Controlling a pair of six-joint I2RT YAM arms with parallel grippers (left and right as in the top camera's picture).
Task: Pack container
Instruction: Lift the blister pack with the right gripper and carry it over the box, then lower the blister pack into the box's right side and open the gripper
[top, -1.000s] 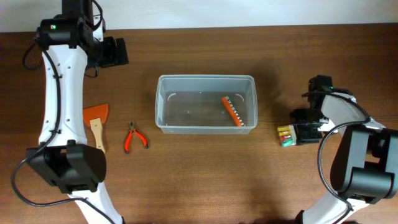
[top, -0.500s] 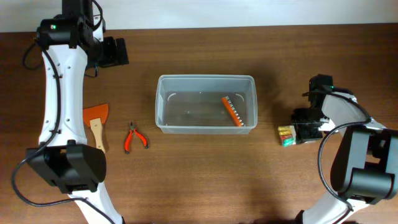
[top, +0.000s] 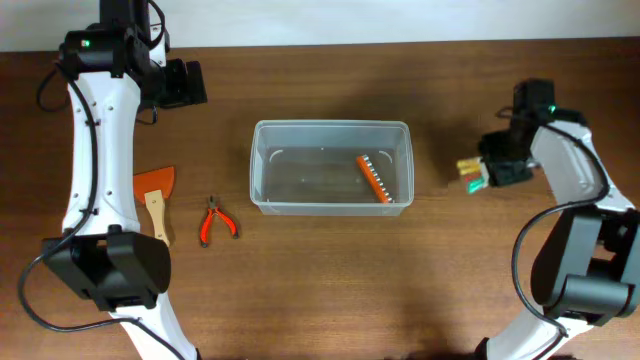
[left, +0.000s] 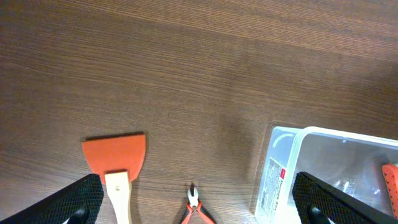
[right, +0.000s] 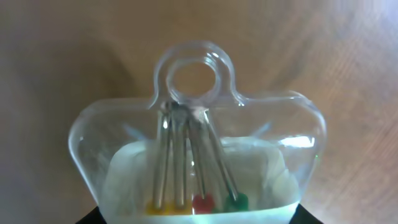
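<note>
"What's the table (top: 330, 290) made of?"
"Brown wood with a fine grain and a dull sheen."
"And the container (top: 330, 124)?"
"Clear plastic, smooth and slightly cloudy, glossy along the rim."
"The packet (right: 249, 143) on the right?"
"Also clear glossy plastic. Inside are thin shiny metal rods with coloured tips."
"And on the left?"
"A scraper (left: 115, 152) with a matt orange blade and a pale bare-wood handle. The pliers (top: 214, 220) have smooth orange grips."

Orange scraper (top: 155, 198); red pliers (top: 215, 221); wooden table (top: 330, 290)
</note>
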